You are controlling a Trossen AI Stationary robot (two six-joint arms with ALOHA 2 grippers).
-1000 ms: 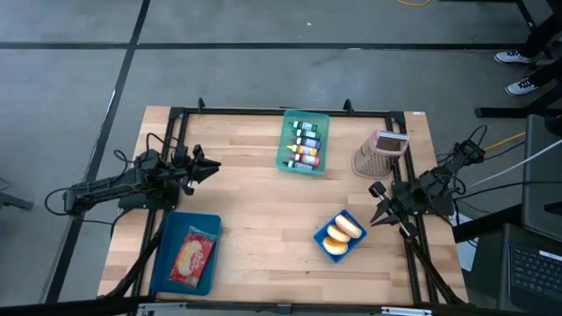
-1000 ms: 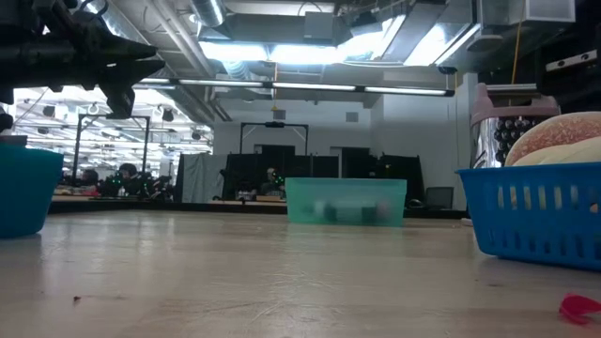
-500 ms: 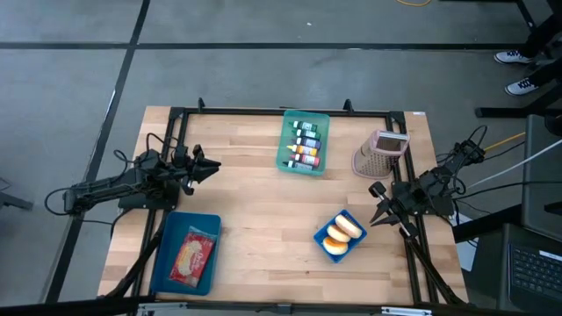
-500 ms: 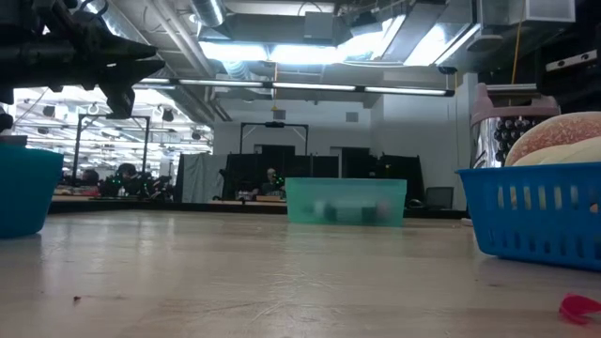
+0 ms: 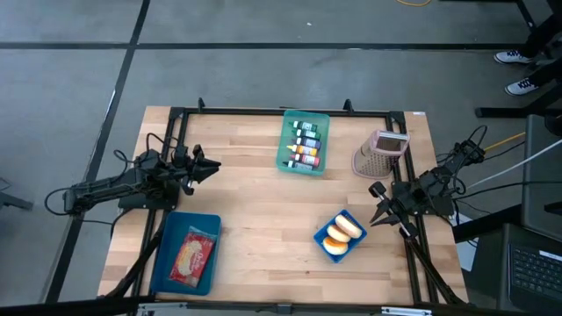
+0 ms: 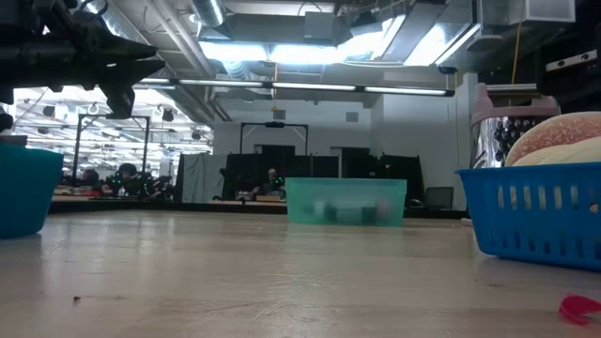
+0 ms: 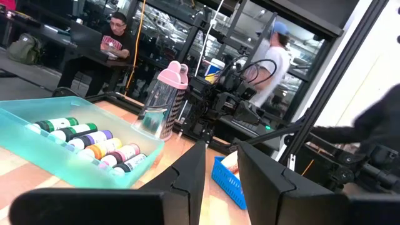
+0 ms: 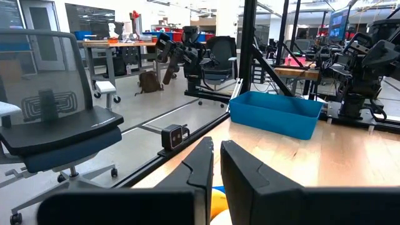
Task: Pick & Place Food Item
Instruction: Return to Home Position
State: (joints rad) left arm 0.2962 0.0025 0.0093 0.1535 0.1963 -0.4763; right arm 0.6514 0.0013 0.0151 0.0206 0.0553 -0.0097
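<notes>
A small blue basket (image 5: 341,235) near the table's right front holds round buns (image 5: 343,230); in the low view the buns (image 6: 562,141) rise above the basket's rim. A blue tray (image 5: 186,253) at the near left holds a packaged food item (image 5: 192,256) lying flat. My left gripper (image 5: 213,165) hovers level above the table's left side, open, with nothing between its fingers (image 7: 187,178). My right gripper (image 5: 376,204) hovers level at the right edge, just right of the basket, shut and empty.
A teal bin (image 5: 304,142) of paint bottles sits at the far middle, and a pink-topped grater (image 5: 380,154) at the far right. Bare wood lies across the table's middle. A black frame rail (image 5: 281,111) borders the table. People sit and stand in the room beyond.
</notes>
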